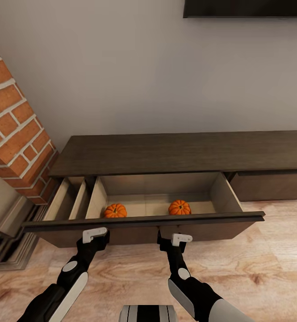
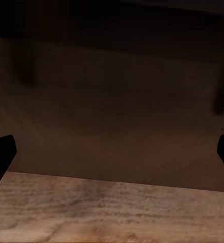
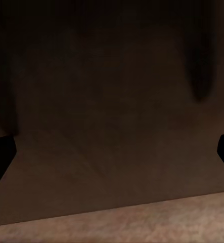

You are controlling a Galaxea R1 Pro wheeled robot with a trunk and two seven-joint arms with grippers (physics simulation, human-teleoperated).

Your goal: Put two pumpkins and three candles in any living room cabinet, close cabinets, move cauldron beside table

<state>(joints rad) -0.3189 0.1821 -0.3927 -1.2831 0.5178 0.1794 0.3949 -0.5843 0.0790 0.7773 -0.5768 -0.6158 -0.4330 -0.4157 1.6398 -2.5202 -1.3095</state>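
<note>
With my left gripper [image 1: 95, 234] and right gripper [image 1: 181, 239] both spread wide and empty against the drawer front [image 1: 144, 228], I'd push evenly so the cabinet [image 1: 179, 152] shuts squarely on the two pumpkins [image 1: 115, 210] lying well apart inside.

Even, soft light fills the sharp head view; both wrist views are dim, murky and blurred by shadow.

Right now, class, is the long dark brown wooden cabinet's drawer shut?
No, the cabinet's drawer is pulled open, with two orange pumpkins lying inside it.
</note>
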